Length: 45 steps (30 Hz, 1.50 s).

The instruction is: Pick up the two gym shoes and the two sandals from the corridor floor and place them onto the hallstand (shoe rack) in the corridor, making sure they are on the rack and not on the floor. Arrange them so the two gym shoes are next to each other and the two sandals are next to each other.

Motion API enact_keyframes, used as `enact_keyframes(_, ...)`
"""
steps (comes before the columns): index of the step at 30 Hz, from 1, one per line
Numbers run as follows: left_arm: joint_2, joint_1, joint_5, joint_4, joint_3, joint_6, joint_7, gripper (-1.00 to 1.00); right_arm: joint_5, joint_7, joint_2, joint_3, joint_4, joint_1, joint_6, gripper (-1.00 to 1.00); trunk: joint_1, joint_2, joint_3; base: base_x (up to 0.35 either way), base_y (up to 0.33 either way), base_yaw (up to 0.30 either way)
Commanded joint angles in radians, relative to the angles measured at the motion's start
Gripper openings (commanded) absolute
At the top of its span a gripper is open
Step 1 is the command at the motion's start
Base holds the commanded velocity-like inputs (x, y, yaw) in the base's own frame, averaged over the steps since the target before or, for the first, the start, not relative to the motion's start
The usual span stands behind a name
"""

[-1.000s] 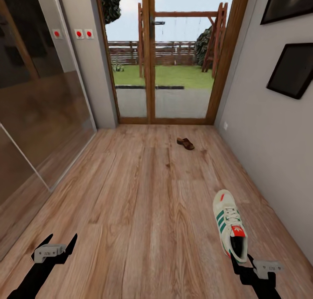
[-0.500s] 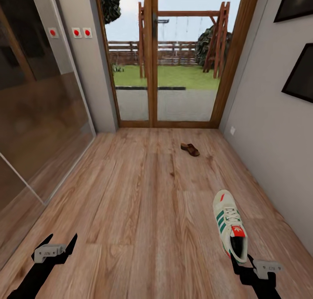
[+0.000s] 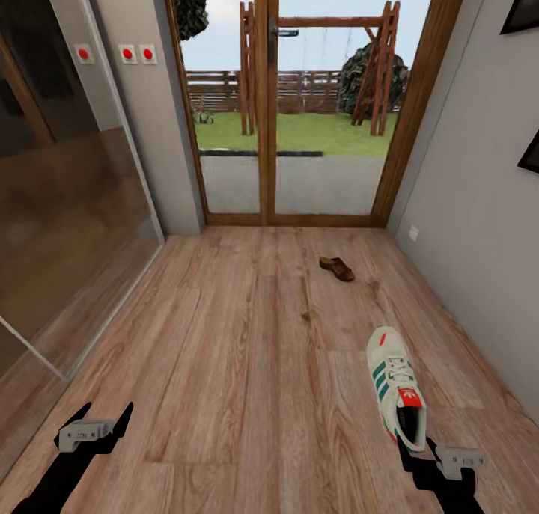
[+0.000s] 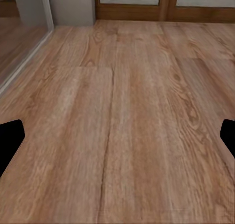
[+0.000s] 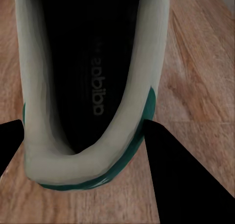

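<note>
The right end effector (image 3: 413,445) sits low at 5 o'clock in the head view, arm reaching forward, pinching the heel of a gym shoe (image 3: 396,385) that points toward 12 o'clock above the floor (image 3: 247,364). In the right wrist view the dark fingers (image 5: 171,170) flank the heel rim of the shoe (image 5: 93,87), one outside the collar, with its dark inner lining facing the camera. The left end effector (image 3: 102,418) hangs at 7 o'clock, arm extended forward, fingers spread with only floor between them; the left wrist view shows the black fingertips (image 4: 10,143) at both edges over bare planks (image 4: 117,116). A sandal (image 3: 337,268) lies on the floor at 1 o'clock, near the glass doors (image 3: 299,117), well apart from the shoe.
</note>
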Motion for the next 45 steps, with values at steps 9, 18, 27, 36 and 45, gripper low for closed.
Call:
enact_keyframes(9,0.0,0.0,0.0,0.0,0.0,0.0,0.0,1.0,-0.002,-0.001,0.0,0.0,0.0,0.0,0.0,-1.0,0.0,0.0,0.0,0.328,0.115,0.0)
enact_keyframes(18,0.0,0.0,0.0,0.0,-0.001,0.0,0.0,1.0,-0.002,-0.001,0.0,0.0,0.0,0.0,0.0,-1.0,0.0,0.0,0.0,0.328,0.125,0.0)
enact_keyframes(27,0.0,0.0,-0.002,0.003,-0.002,-0.001,0.0,1.0,-0.002,-0.001,0.0,0.0,0.0,0.0,-0.002,-1.0,0.0,0.0,0.0,0.328,0.09,0.0)
enact_keyframes(36,0.0,-0.001,-0.005,0.013,-0.003,-0.001,0.0,1.0,-0.002,-0.001,0.0,0.0,0.0,0.0,-0.003,-1.0,0.0,0.0,0.0,0.328,0.027,0.0)
enact_keyframes(45,0.0,-0.001,-0.007,0.015,-0.003,-0.001,0.0,1.0,-0.002,-0.001,0.0,0.0,0.0,0.0,-0.003,-1.0,0.0,0.0,0.0,0.328,0.006,0.0)
